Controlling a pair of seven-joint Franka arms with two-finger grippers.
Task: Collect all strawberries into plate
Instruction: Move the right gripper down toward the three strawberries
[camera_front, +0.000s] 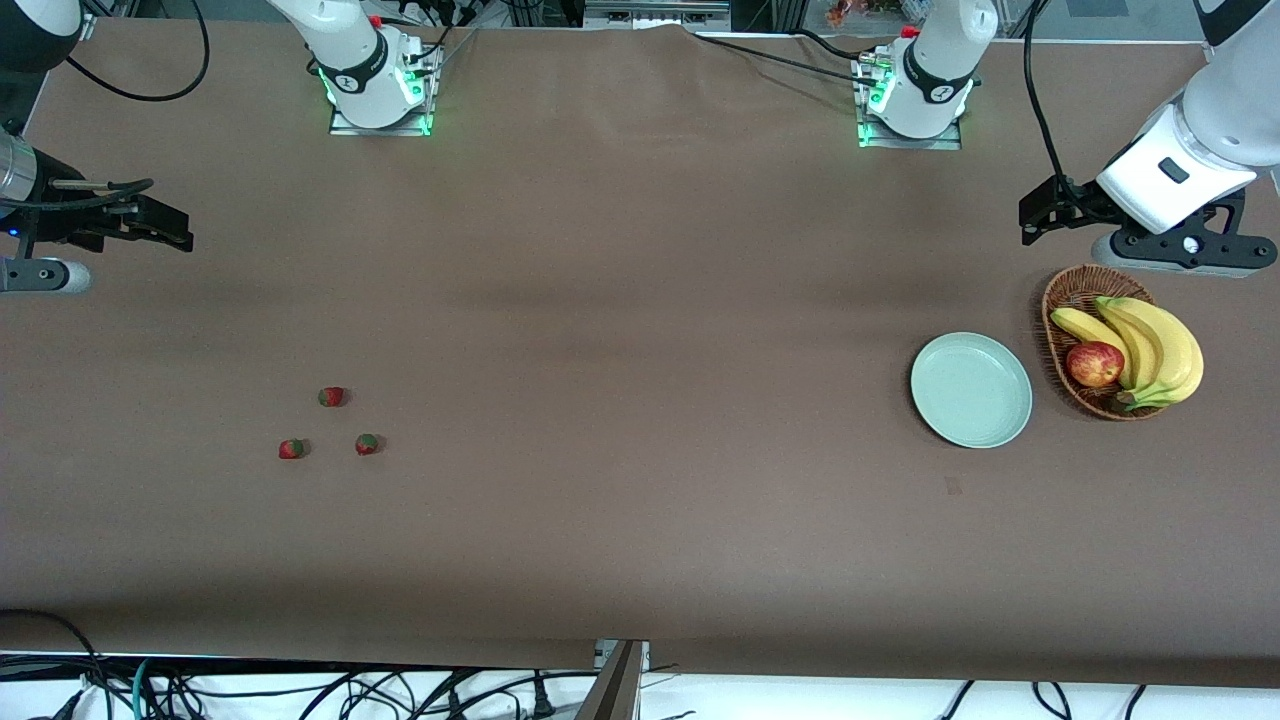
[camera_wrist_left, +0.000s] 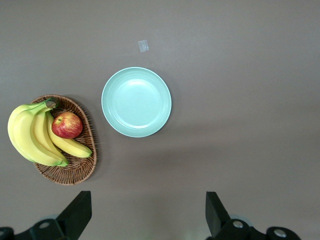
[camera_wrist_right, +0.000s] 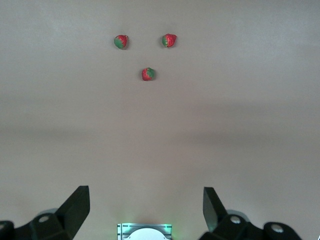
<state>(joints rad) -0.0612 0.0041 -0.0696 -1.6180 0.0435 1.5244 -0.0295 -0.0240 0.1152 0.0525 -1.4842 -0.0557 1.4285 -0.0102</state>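
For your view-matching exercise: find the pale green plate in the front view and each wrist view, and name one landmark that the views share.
Front view: the plate lies on the table toward the left arm's end, beside the wicker basket, apart from it.
Left wrist view: the plate sits near the middle, beside the basket.
Right wrist view: the plate is not in it; only three strawberries show.
Shared landmark: the basket, in the front and left wrist views.

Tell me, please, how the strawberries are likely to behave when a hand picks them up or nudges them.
The strawberries are tiny and rounded, so a nudge would probably roll them across the table. Their smallness leaves little to grip, so one might slip out. They look light, so lifting should be easy.
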